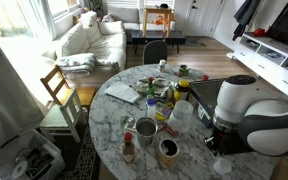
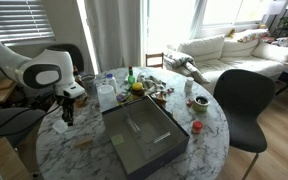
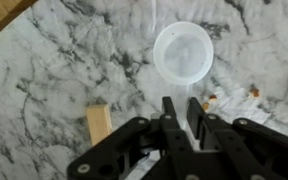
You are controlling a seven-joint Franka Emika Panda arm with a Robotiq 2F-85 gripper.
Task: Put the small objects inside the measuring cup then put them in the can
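In the wrist view the measuring cup (image 3: pixel 182 55), small, round and translucent white, stands on the marble table (image 3: pixel 54 70) just beyond my fingertips. Its thin handle runs back between them. My gripper (image 3: pixel 183 103) is shut on that handle. Small orange and white objects (image 3: pixel 210 101) lie on the table right of the fingers, with more further right (image 3: pixel 252 92). In an exterior view two open cans (image 1: pixel 146 128) (image 1: pixel 168 150) stand mid-table, left of my gripper (image 1: pixel 222 145). My gripper (image 2: pixel 66 113) points down at the table's edge.
A wooden block (image 3: pixel 99 125) lies left of the fingers. A white jug (image 1: pixel 181 115), a bottle (image 1: pixel 128 148) and cluttered items (image 1: pixel 159 90) crowd the table. A large grey box (image 2: pixel 139 135) fills the table's middle. Chairs (image 2: pixel 242 100) (image 1: pixel 62 95) stand around it.
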